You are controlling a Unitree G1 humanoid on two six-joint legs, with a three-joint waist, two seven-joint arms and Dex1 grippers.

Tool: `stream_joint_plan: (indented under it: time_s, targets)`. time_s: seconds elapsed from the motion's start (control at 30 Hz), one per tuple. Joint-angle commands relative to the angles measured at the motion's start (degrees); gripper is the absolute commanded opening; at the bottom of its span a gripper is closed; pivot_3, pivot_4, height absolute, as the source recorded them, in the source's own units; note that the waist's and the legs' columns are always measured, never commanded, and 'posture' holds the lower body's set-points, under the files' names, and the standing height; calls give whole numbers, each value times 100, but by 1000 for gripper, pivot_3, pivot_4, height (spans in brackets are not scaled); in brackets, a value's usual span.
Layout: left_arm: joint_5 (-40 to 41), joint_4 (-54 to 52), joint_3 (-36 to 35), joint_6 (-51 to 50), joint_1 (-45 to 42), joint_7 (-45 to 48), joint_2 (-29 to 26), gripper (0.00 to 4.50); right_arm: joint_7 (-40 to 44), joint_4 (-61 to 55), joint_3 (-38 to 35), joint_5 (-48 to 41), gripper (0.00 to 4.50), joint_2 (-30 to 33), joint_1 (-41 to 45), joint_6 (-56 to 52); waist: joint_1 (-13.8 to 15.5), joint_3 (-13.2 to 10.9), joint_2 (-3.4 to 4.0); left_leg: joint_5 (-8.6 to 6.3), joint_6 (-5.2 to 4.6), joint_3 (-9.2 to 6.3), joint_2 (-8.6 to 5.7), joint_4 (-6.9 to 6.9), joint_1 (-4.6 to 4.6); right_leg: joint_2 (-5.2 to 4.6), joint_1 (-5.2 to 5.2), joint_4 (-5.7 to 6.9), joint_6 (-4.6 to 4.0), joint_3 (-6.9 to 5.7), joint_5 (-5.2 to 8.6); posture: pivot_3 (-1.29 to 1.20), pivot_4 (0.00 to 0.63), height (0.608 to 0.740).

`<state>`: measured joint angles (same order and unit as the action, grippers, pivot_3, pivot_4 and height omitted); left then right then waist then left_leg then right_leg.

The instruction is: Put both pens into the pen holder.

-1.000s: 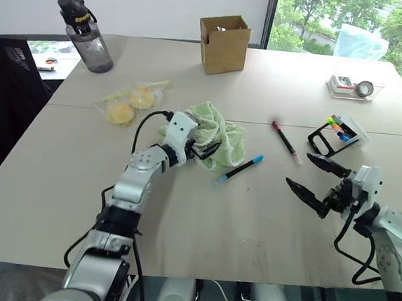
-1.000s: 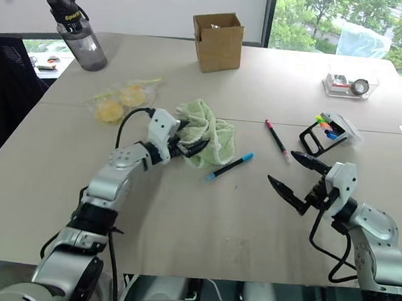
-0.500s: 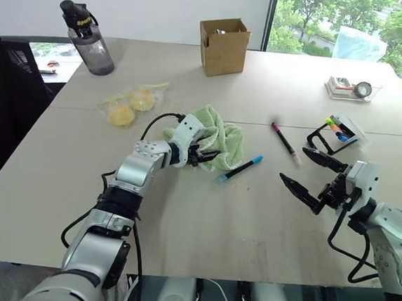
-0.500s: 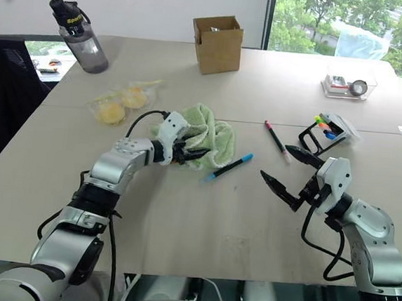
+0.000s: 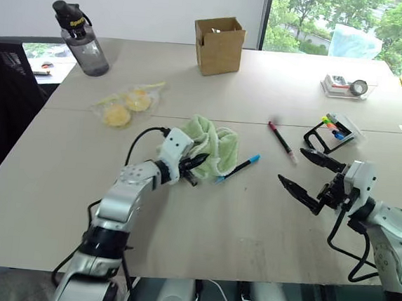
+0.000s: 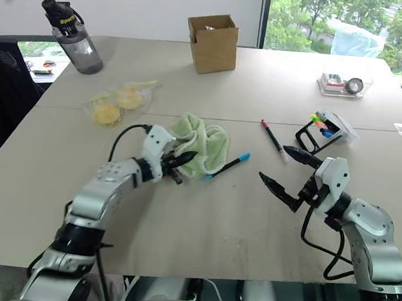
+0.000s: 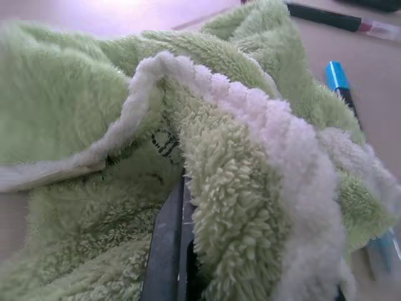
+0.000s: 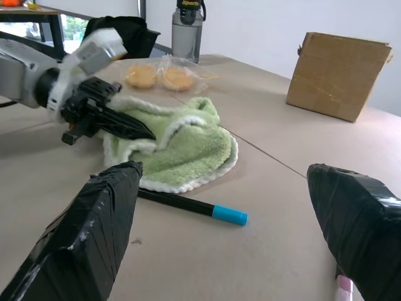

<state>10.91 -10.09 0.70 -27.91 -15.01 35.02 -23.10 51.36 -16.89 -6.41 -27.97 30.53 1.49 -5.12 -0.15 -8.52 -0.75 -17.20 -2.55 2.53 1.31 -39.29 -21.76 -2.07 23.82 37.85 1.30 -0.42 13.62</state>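
A crumpled green towel (image 5: 214, 149) lies mid-table, and my left gripper (image 5: 193, 166) is shut on its near left edge; in the left wrist view a black finger (image 7: 165, 243) is buried in the folds. The blue-capped pen (image 5: 240, 168) lies just right of the towel, its lower end at the towel's hem. Further right is the pink-red pen (image 5: 281, 138). The pen holder (image 5: 333, 132), a black loop with coloured marker ends, stands at the right. My right gripper (image 5: 295, 166) hovers open in front of the holder, holding nothing.
At the back of the table stand a brown cardboard box (image 5: 218, 45) and a dark water bottle (image 5: 80, 38). A clear bag of yellow items (image 5: 127, 105) lies left of the towel. A clear tray with a metal ring (image 5: 347, 86) sits far right.
My left gripper has shut on the towel's edge and drawn back toward me a little. The right gripper has stayed where it was, open.
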Motion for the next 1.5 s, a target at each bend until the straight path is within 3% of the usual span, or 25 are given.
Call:
stream_joint_plan:
  time_s: [0.03, 0.23, 0.37, 0.6, 0.63, 0.7, 0.87, 0.9, 1.13, 1.2, 1.27, 1.33, 1.5]
  targets:
    - [42, -935, -750, 102, -1, -598, -87, 60, 307, -121, 97, -409, 4500, -16, 149, -146, 19, -5, -5, 0, 0, -3, 0, 0, 0, -4, -1, 1, 0, -3, 0, 0, 150, 736]
    - [-205, -1214, -1997, -238, 22, -1821, -187, 60, 750, -202, 245, -1117, 4500, -15, 480, -658, 54, -9, -8, 0, -1, -6, -3, -2, 2, -9, -5, -1, -1, -11, 0, 0, 150, 736]
    - [-173, -1158, -2605, -534, 589, -1928, -407, 60, 927, -297, 308, -1662, 4500, -53, 754, -1111, 31, -12, -9, -1, -1, -8, -2, 2, 1, -9, -3, -4, 0, -13, 0, 0, 150, 736]
    - [140, -870, -3210, -605, 1138, -1766, -587, 60, 1043, -194, 383, -1610, 4500, -114, 967, -1143, 106, -29, -37, -1, 1, -28, -4, 5, -5, -26, -5, -8, -3, -32, 0, 0, 150, 736]
    - [162, -863, -3202, -590, 1168, -1747, -599, 1078, 1052, -194, 382, -1601, 4500, -118, 973, -1144, 112, -30, -37, -1, 1, -29, -6, 5, -5, -31, -6, -8, -4, -34, 0, 0, 150, 736]
    - [168, -899, -3287, -481, 1144, -1829, -595, 1661, 1064, -199, 360, -1566, 4500, -113, 984, -1122, 113, -32, -41, -1, 1, -32, -8, 5, -8, -37, -5, -9, -4, -38, 0, 0, 150, 736]
    - [-31, -778, -3582, -238, 945, -2230, -731, 4086, 921, -244, 301, -1459, 4500, -166, 962, -1046, 88, -32, -41, -2, 3, -38, -9, 11, -12, -45, -3, -13, -6, -41, 0, 0, 150, 736]
    - [-81, -730, -3627, -147, 876, -2280, -813, 4378, 912, -263, 311, -1431, 4500, -164, 937, -1037, 79, -33, -40, -2, 3, -37, -9, 13, -12, -45, -2, -13, -6, -41, 0, 0, 150, 736]
    - [43, -396, -3779, 112, 443, -2020, -1547, 4378, 942, -211, 343, -1176, 4500, -52, 885, -993, 84, -33, -39, -2, 5, -38, -10, 19, -16, -50, 2, -19, -23, -41, 9, 0, 150, 736]
    - [277, -375, -3676, -152, 473, -1553, -1855, 4378, 930, -147, 344, -1109, 4500, -57, 931, -964, 83, -33, -39, -2, 5, -38, -10, 19, -16, -51, 2, -19, -23, -41, 9, 0, 150, 736]
    - [429, -554, -3237, -730, 1211, -485, -2515, 4378, 954, -122, 345, -1078, 4500, -67, 946, -941, 52, -34, -37, -1, 6, -38, -10, 21, -16, -51, 3, -19, -24, -42, 10, 0, 150, 736]
    - [191, -640, -3046, -751, 1871, 3, -3076, 4378, 957, -119, 344, -1050, 4500, -75, 937, -923, -38, -41, -22, 10, 27, -35, -12, 38, -12, -54, 4, -28, -27, -41, 11, 0, 150, 736]
    - [937, -1087, -2992, -738, 1620, 489, -3007, 4378, 1095, -113, 388, -1109, 4500, -7, 870, -1041, 0, -48, -27, 15, 35, -40, -11, 66, -27, -62, 33, -19, -39, -56, 18, 0, 150, 736]
